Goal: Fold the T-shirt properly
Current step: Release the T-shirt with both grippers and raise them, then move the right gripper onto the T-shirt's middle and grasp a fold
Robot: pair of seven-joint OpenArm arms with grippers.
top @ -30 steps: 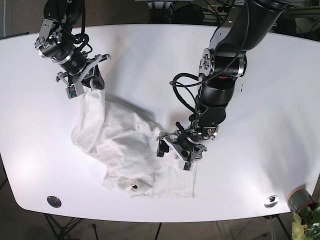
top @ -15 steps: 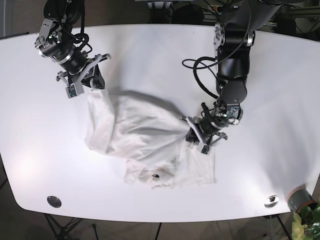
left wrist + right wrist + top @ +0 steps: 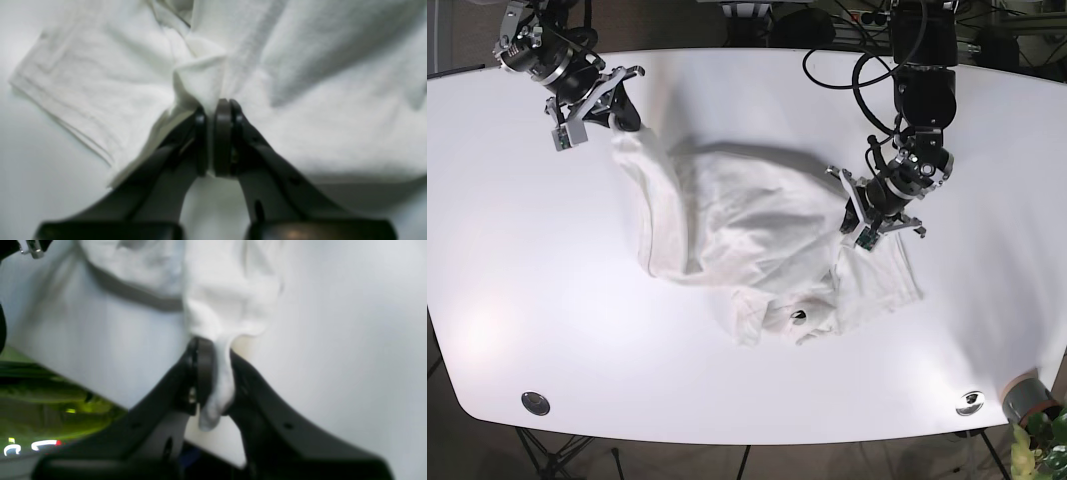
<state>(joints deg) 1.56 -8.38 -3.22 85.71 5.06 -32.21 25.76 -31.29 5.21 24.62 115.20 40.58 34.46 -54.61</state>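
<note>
White table [image 3: 517, 260] fills the base view; unchanged vs the earlier frames. T-shirt [image 3: 757, 230] is now spread wider across the table's upper-middle, stretched between both arms. 1 s ago it was bunched low, centre-left; 0.5 s ago partly pulled out; now it has shifted up and toward the view's right. Its lower part, w/ a small dark spot, lies crumpled nearest the camera, and a sleeve-like flap lies flat on the view's right, below the left arm.

Left arm: on the view's right, moved up and outward from where it was 1 s ago (near table centre, low). Left gripper [image 3: 874, 215] has jaws clenched on a fold of the shirt's edge; the left wrist view shows the left gripper [image 3: 213, 115] pinching cloth, pads nearly touching, hemmed sleeve off to one side.

Right arm: on the view's left, also moved up toward the far table edge since earlier. Right gripper [image 3: 620, 115] clamped on the shirt's corner; the right wrist view shows the right gripper [image 3: 217, 353] w/ a tuft of cloth squeezed between its fingers and hanging out below them.

Small round metal disc [image 3: 535, 403] near the front-left edge, another disc [image 3: 970, 402] front-right; both same place as before.
</note>
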